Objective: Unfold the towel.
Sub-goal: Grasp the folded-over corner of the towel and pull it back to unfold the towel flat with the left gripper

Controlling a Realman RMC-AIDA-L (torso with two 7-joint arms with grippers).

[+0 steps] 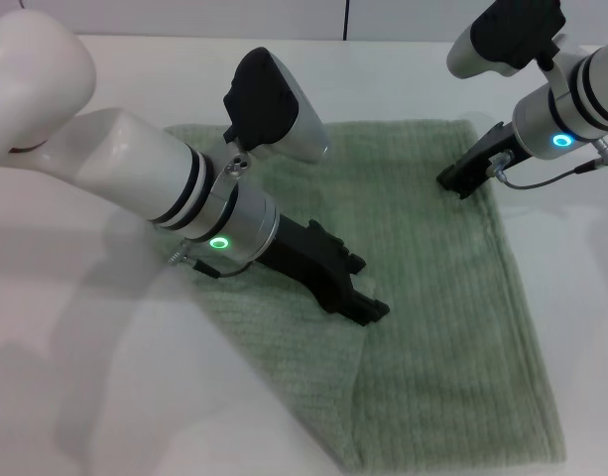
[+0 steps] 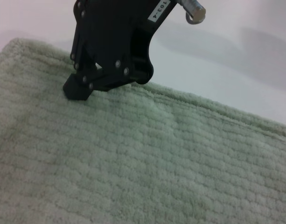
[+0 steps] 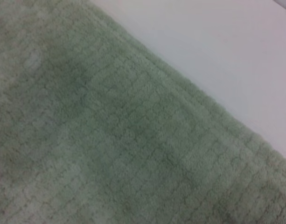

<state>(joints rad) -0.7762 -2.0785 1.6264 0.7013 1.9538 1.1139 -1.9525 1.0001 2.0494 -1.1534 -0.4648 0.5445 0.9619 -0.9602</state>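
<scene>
The pale green ribbed towel (image 1: 432, 327) lies spread on the white table and fills the right wrist view (image 3: 110, 140). A crease runs from its middle toward the near edge, and the left part lies as a flap. My left gripper (image 1: 368, 307) is low on the towel's middle, at the top of that crease. At the towel's far right corner is my right gripper (image 1: 460, 184). The left wrist view shows the right gripper (image 2: 78, 91) with its fingers closed to one tip, pressed onto the towel's hem (image 2: 203, 100).
The white table (image 1: 75, 297) surrounds the towel on all sides. The left arm's white forearm (image 1: 135, 169) reaches over the towel's far left part and hides it. The right arm (image 1: 571, 109) comes in from the far right.
</scene>
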